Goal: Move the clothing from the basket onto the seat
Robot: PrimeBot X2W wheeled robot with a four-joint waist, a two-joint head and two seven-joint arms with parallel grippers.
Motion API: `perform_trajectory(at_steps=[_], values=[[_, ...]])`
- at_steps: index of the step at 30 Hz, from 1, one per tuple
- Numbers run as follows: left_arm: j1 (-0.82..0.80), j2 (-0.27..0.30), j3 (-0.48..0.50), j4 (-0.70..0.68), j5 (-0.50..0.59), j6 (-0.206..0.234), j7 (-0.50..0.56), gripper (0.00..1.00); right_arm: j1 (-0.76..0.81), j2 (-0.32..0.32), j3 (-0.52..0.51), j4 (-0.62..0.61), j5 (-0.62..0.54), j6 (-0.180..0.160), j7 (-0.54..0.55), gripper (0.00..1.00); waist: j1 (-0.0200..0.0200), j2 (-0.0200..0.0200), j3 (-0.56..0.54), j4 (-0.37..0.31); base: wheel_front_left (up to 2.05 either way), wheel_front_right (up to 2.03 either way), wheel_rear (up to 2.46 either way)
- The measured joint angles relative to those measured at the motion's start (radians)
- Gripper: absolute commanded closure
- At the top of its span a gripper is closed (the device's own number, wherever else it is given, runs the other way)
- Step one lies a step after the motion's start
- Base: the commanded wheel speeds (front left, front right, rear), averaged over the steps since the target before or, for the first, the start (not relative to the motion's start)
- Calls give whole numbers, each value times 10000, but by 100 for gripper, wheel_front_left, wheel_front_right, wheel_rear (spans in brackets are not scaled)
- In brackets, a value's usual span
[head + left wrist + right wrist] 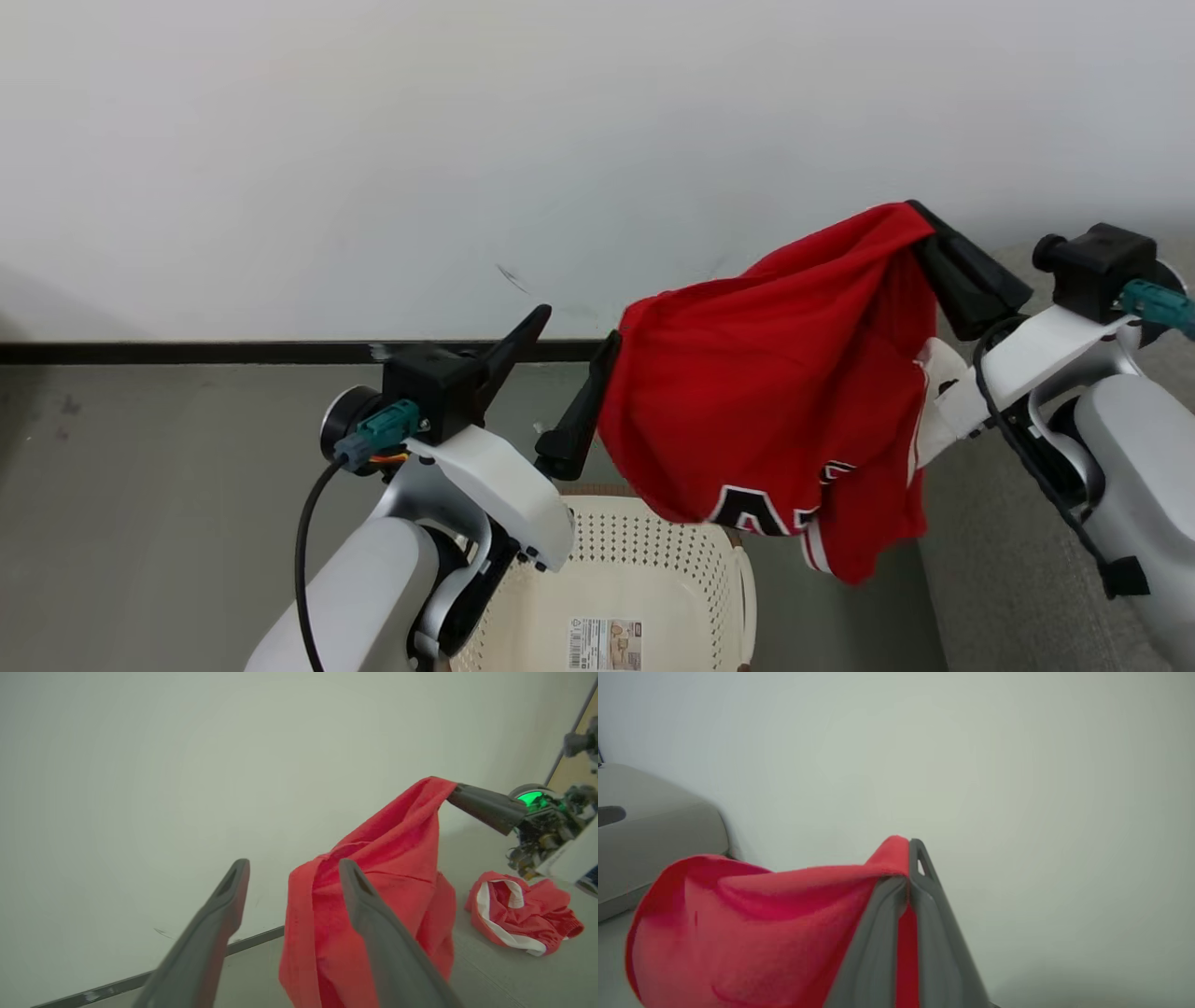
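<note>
Red jersey (775,392): in the air, hanging by one upper corner. Its numbered hem dangles over the right rim of the basket (709,560) and the floor strip before the sofa (990,579).
Right gripper (924,224): clenched on that corner, cloth pinched between the fingers.
Left gripper (579,324): spread wide, grasping nothing. One finger sits just beside the jersey's left edge; contact unclear.
Second red-and-white garment (518,914): crumpled on a grey surface, likely the seat.
Risks: the single pinch could slip under the cloth's weight. The left edge could catch on the open finger. The low hem could drag on the rim and drop short of the sofa.
</note>
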Motion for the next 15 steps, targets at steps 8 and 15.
perform_trajectory(at_steps=[8, 15], values=[[494, -17, -362, 360, 0, -276, -378, 0, 434, -472, -1087, -750, -391, 0, 0, 100, 0, 0, -119, -486, 0, 0, 0], [760, -23, -736, 591, 2, -616, -663, 0, 1387, -890, -2397, -1375, -702, 0, 0, 100, 0, 0, -252, -969, 0, 0, 0]])
